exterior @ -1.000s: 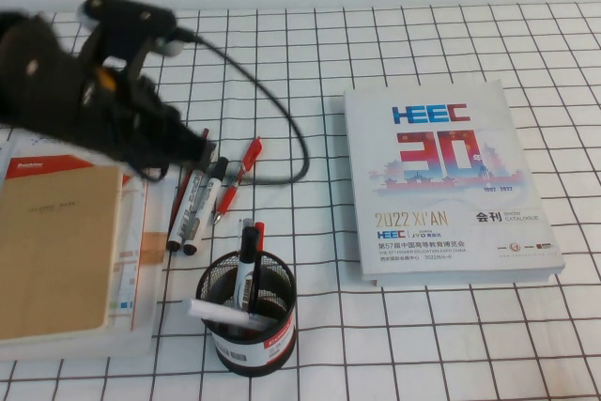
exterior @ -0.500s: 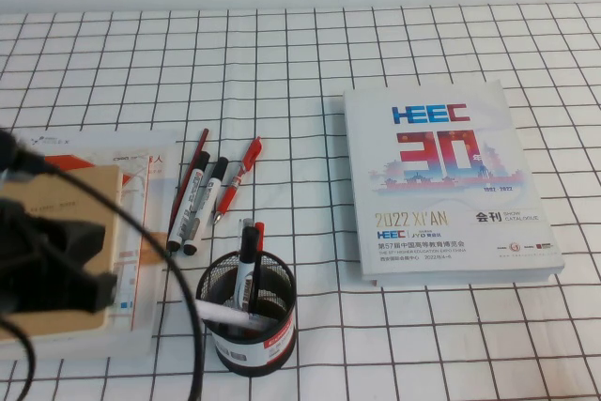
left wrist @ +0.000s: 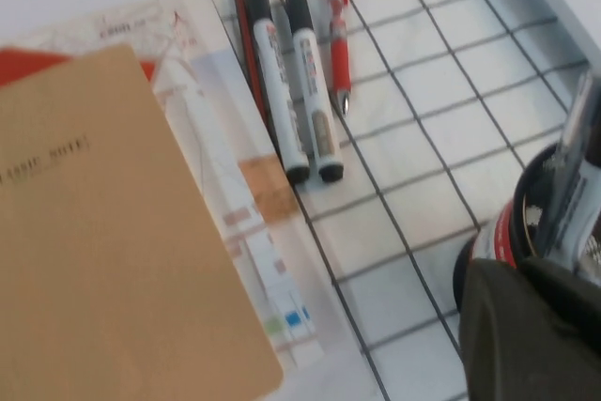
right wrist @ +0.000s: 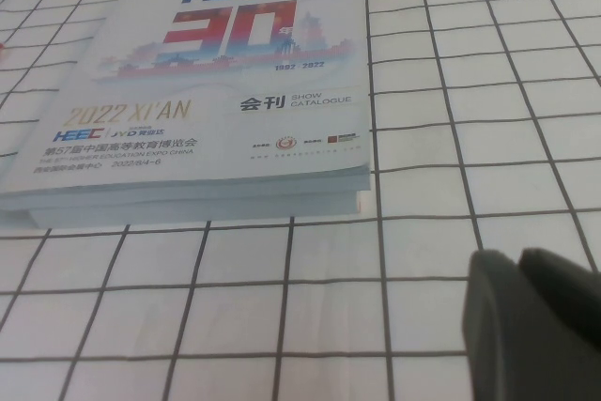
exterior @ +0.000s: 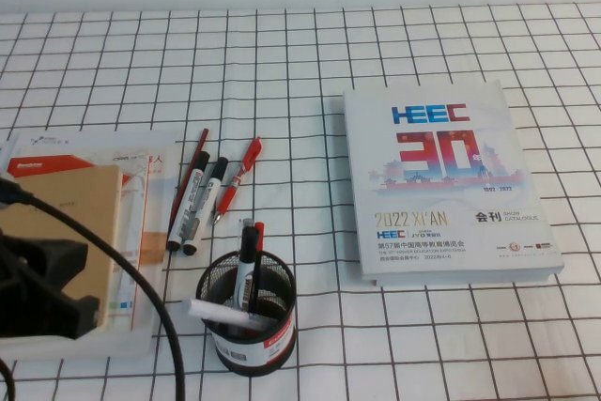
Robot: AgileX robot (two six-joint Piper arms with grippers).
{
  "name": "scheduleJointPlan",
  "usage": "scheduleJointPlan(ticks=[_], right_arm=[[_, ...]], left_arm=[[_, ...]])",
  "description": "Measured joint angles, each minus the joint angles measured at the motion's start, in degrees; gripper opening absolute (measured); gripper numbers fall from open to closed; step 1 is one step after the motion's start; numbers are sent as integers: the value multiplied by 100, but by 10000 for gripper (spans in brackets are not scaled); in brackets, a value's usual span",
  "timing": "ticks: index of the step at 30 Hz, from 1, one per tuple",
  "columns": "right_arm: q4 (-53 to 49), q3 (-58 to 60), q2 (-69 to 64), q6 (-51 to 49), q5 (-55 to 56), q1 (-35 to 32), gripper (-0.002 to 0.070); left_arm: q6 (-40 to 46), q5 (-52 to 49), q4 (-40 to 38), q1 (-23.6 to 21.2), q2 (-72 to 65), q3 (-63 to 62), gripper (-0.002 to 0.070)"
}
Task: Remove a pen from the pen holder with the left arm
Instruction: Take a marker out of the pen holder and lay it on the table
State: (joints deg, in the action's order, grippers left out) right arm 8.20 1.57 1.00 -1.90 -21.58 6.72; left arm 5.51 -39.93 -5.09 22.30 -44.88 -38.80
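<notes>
Both closed together, empty: left gripper (left wrist: 522,277) near notebook; right gripper (right wrist: 524,274) near catalogue (right wrist: 202,91) edge, over bare grid cloth (right wrist: 235,316).

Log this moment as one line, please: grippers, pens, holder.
left gripper: shut, empty, near-left by notebook | right gripper: shut, empty, near catalogue | pen holder: pens inside | loose pens: lying beside it
</notes>
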Motion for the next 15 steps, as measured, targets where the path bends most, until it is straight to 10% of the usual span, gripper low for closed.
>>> scheduleJointPlan(ticks=[9,15], right_arm=[[0,0,0,0,0,0,-15],[0,0,0,0,0,0,-15]], left_arm=[[-49,1245,292,193,403,441,-3],[-36,2317,336,-479,1519,1281,-3]])
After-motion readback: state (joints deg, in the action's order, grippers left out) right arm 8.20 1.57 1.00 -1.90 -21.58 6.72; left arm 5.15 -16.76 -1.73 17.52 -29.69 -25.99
